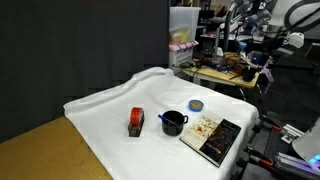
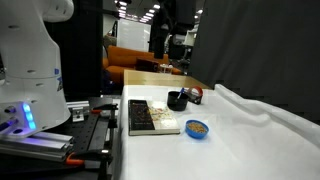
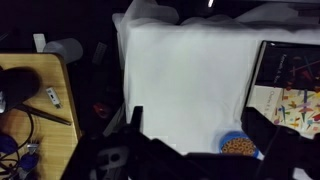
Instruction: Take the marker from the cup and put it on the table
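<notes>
The dark navy cup [image 1: 174, 122] stands on the white-draped table [image 1: 110, 105], between a red-and-black tape dispenser and a book; it also shows in the other exterior view, cup [image 2: 178, 100]. The blue marker leans out of the cup over its left rim. My gripper [image 3: 194, 110] hangs high above the table, open, with nothing between its fingers. In the wrist view only cloth lies under it; cup and marker are outside that view.
A red-and-black tape dispenser [image 1: 136, 121] sits beside the cup. A blue dish [image 3: 238, 146] lies near my right finger, and a patterned book [image 3: 290, 85] lies at the table's edge. A bare wooden corner [image 1: 40, 150] shows. The robot base [image 2: 30, 70] stands beside the table.
</notes>
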You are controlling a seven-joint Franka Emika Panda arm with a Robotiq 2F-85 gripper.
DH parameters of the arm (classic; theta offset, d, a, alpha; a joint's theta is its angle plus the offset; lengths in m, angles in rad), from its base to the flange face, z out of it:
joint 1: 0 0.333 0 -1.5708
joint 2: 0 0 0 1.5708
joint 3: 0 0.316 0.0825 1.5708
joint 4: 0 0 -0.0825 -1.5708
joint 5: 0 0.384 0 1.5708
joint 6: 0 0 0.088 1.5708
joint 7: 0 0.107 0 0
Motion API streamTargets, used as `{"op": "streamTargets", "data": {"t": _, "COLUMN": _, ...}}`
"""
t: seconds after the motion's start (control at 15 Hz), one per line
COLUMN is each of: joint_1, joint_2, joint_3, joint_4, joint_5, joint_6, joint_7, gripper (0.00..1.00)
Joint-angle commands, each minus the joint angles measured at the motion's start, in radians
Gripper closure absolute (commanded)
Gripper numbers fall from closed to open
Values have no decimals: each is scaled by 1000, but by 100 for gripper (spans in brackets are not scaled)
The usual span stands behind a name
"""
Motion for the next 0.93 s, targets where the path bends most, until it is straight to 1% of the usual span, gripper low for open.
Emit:
{"op": "streamTargets", "data": {"t": 0.0, "joint_1": -5, "joint_2": 0, "joint_3": 6, "joint_4": 1, "joint_5": 5, "joint_6": -2, "joint_7": -3, "gripper": 0}}
{"op": "streamTargets", "data": {"t": 0.6, "joint_1": -9, "joint_2": -5, "joint_3": 11, "joint_4": 1, "joint_5": 1, "joint_6": 1, "joint_7": 4, "gripper": 0}}
{"op": "streamTargets", "data": {"t": 0.8, "joint_1": -3, "joint_2": -17, "joint_3": 35, "joint_4": 4, "joint_5": -12, "joint_6": 2, "joint_7": 12, "gripper": 0}}
{"op": "streamTargets", "data": {"t": 0.87, "joint_1": 5, "joint_2": -21, "joint_3": 53, "joint_4": 6, "joint_5": -15, "joint_6": 6, "joint_7": 18, "gripper": 0}}
